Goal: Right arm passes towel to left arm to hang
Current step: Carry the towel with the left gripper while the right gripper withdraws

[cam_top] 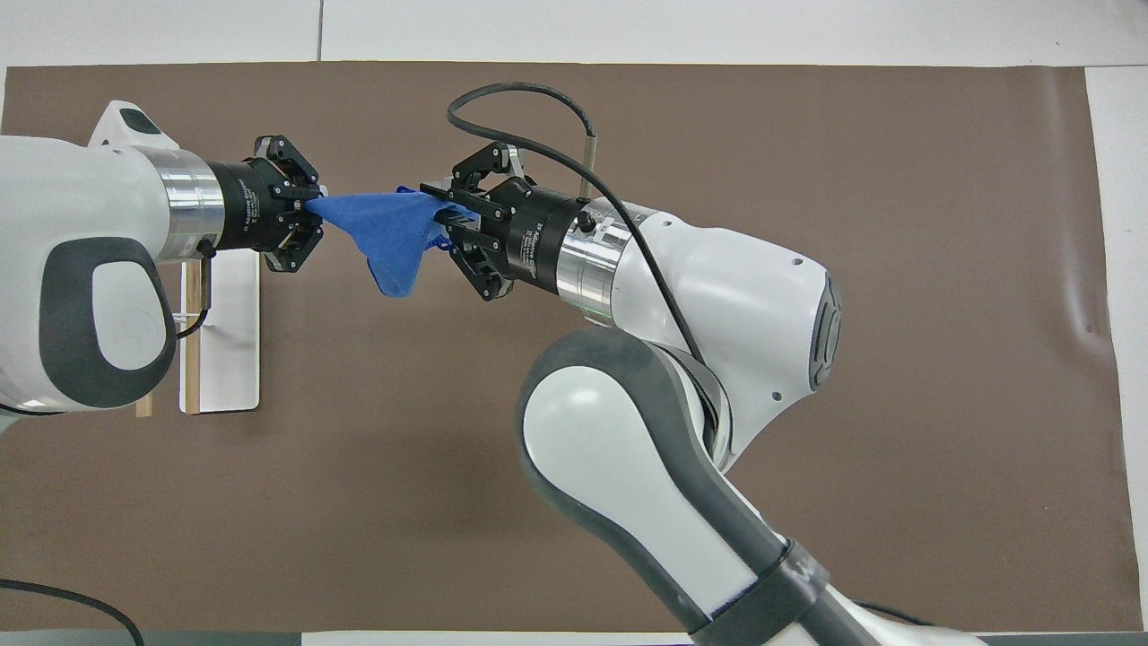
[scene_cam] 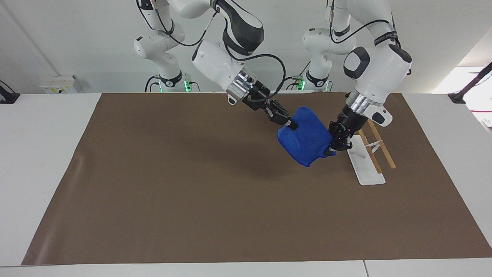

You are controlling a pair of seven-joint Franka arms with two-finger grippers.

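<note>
The blue towel (scene_cam: 306, 137) hangs in the air, stretched between the two grippers above the brown mat; it also shows in the overhead view (cam_top: 387, 235). My right gripper (scene_cam: 289, 124), with the blue light and the looping cable, is starting to open on the towel's corner toward the right arm's end (cam_top: 441, 217). My left gripper (scene_cam: 333, 148) is shut on the towel's corner toward the left arm's end (cam_top: 312, 208), over the white rack base. A lower corner of the towel droops free.
A white rack base (scene_cam: 364, 163) with two thin wooden bars (scene_cam: 384, 150) lies on the brown mat (scene_cam: 192, 184) toward the left arm's end; in the overhead view the rack base (cam_top: 229, 341) shows partly under the left arm.
</note>
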